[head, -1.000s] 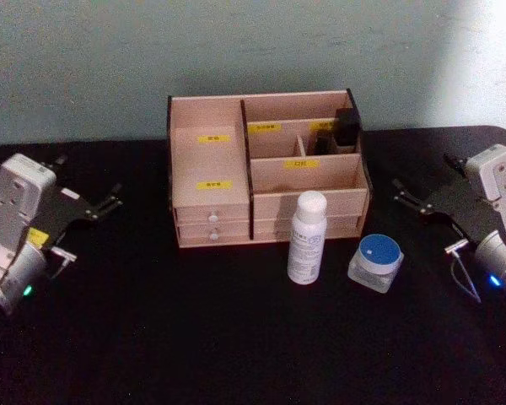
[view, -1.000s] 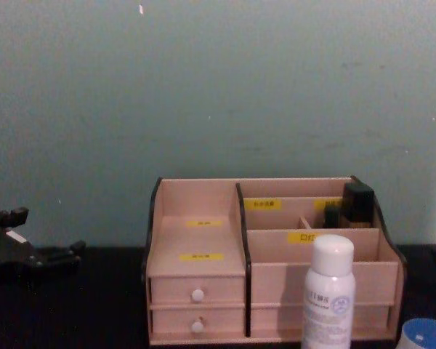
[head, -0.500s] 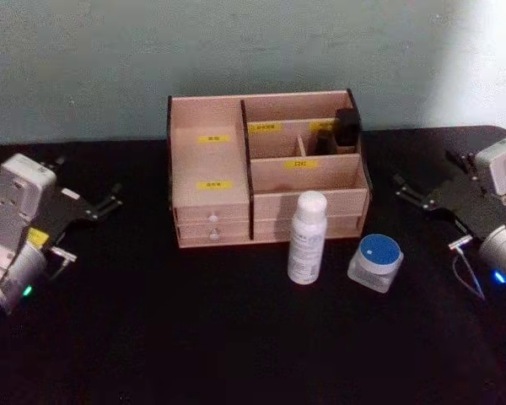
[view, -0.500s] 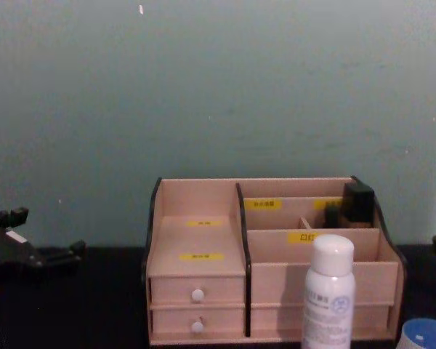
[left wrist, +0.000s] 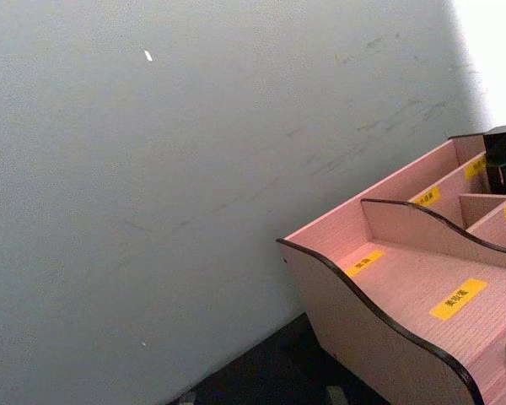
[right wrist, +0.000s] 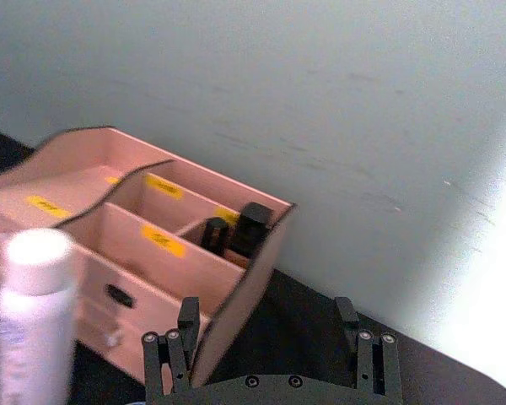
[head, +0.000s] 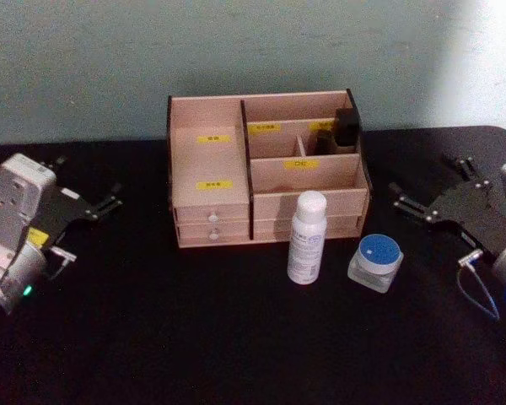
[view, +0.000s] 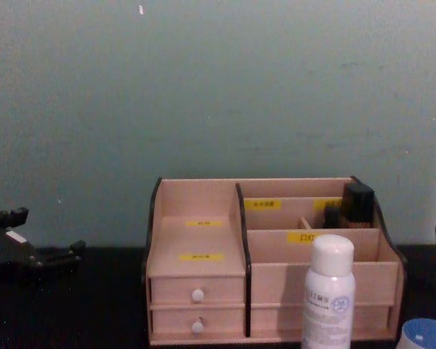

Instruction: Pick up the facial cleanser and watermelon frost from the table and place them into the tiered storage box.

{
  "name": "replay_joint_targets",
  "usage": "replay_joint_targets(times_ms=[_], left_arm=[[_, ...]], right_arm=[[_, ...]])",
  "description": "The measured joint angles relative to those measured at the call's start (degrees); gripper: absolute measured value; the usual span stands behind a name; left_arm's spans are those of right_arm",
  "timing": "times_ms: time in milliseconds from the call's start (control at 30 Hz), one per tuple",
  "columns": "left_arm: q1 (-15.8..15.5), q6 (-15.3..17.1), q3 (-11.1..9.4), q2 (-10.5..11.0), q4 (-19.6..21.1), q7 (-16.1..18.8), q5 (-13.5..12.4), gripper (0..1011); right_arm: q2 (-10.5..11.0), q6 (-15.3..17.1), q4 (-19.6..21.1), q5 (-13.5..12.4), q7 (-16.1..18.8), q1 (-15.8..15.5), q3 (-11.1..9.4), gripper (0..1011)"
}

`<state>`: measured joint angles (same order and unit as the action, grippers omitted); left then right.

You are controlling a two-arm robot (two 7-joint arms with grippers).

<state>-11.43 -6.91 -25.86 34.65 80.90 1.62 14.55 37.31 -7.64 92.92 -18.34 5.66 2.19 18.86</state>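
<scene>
The tiered storage box (head: 207,110) stands at the back middle of the black table, also seen in the chest view (view: 196,200). In front of its right half stand a white bottle with a white cap (head: 307,238) (view: 328,291) and, to its right, a squat clear jar with a blue lid (head: 376,261) (view: 425,334). Their labels are too small to tell which is the facial cleanser and which the watermelon frost. My right gripper (head: 427,182) (right wrist: 266,329) hovers open to the right of the jar, empty. My left gripper (head: 86,180) (view: 45,231) rests open at the far left.
Two black items (head: 344,128) sit in the box's back right compartment. Two white-knobbed drawers (head: 212,226) face me on the box's left side. A grey-green wall (head: 253,51) rises right behind the box. Open black tabletop (head: 236,337) lies in front.
My right arm has swung outward and higher, its wrist sliding toward the head view's right edge. The left arm, bottle and jar have not moved.
</scene>
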Motion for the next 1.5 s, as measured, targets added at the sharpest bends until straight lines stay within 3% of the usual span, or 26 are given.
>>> replay_joint_targets(times_ms=[233, 633, 967, 1500], left_arm=[[0.0, 0.0, 0.0, 0.0, 0.0, 0.0, 0.0, 1001], [0.0, 0.0, 0.0, 0.0, 0.0, 0.0, 0.0, 1001], [0.0, 0.0, 0.0, 0.0, 0.0, 0.0, 0.0, 1001], [0.0, 0.0, 0.0, 0.0, 0.0, 0.0, 0.0, 1001]], right_arm=[[1.0, -2.0, 2.8, -0.6, 3.7, -2.9, -0.5, 1002], [0.1, -3.3, 2.9, -1.6, 10.4, -3.9, 1.0, 1002], [-2.8, -2.2, 0.2, -2.1, 15.4, -1.7, 2.8, 1002], [-7.4, 2.5, -4.7, -3.3, 19.3, 1.7, 3.4, 1002]])
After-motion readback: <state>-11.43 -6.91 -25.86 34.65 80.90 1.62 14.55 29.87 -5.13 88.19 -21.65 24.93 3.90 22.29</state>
